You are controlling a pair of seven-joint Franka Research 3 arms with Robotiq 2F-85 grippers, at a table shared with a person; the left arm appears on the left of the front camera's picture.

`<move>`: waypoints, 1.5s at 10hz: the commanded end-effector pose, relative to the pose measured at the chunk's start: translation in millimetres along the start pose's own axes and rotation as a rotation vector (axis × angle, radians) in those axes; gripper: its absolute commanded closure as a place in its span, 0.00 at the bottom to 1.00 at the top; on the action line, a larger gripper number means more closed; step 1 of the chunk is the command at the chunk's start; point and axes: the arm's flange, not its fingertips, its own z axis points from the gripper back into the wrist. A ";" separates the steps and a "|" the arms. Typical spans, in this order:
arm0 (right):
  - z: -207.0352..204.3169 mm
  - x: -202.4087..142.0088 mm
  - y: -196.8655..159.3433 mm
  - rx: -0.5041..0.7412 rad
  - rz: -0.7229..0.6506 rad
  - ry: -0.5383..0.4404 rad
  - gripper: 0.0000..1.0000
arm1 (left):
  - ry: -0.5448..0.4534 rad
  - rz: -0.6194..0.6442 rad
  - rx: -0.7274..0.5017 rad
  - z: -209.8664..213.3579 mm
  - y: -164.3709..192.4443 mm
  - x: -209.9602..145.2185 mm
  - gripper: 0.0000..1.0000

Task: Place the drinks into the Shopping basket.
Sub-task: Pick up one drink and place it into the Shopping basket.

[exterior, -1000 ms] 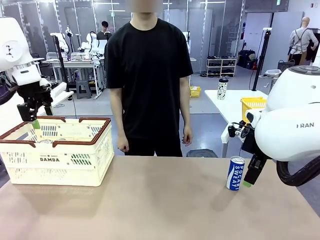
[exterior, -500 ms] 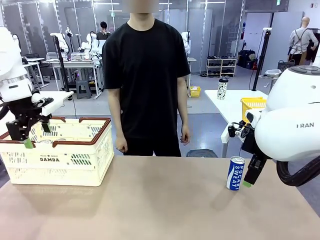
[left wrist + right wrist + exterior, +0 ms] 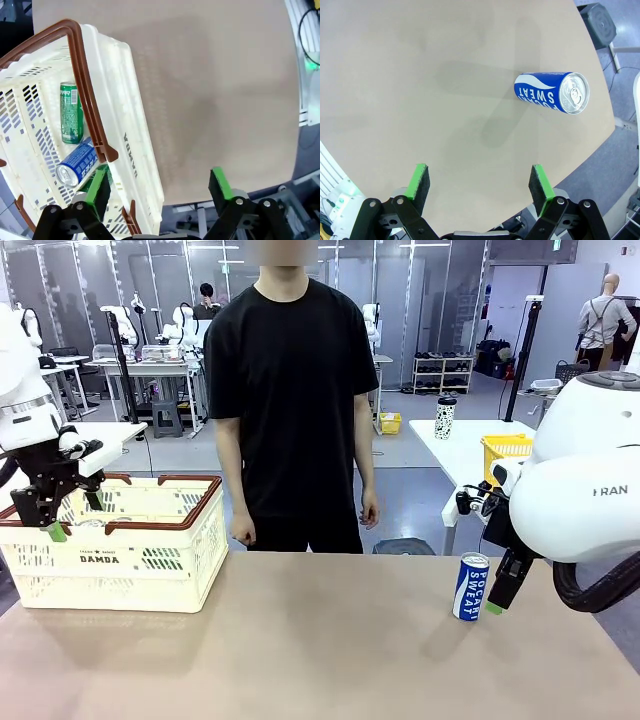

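— Four cans logged. Positions?
— Three lie on their sides inside the Shopping basket (image 3: 150, 575), which sits at the left of the desk (image 3: 320, 650). Two are green cans (image 3: 71, 112) and the other a blue can (image 3: 77, 165). They are just beside each other; contact unclear. The fourth, a Pocari Sweat can (image 3: 471, 587), stands upright on the desk at the right, outside the basket.
— Left fingers (image 3: 98, 184)?
— Spread wide, holding nothing. They hang above the basket's near wall, one pad over the inside close to the blue can, the other over the bare desk outside.
— Right fingers (image 3: 497, 606)?
— Also spread wide, empty. They point down at the desk just right of the Pocari Sweat can and apart from it. The right wrist view shows a clear gap.
— Person (image 3: 290, 390)?
— Standing at the far side, centre, arms hanging, hands away from the desk.
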 end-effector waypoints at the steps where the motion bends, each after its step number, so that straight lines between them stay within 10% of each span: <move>1: 0.0 0.0 0.0 0.000 0.000 0.000 0.00 | 0.016 0.013 0.000 2.7 -1.0 2.8 0.00; 8: -27.7 34.6 -110.3 0.079 -0.049 -0.033 0.00 | 0.016 0.013 0.000 2.7 -1.0 2.8 0.00; 15: -74.4 53.1 -144.9 0.159 -0.066 -0.012 0.00 | 0.016 0.013 0.000 2.7 -1.0 2.8 0.00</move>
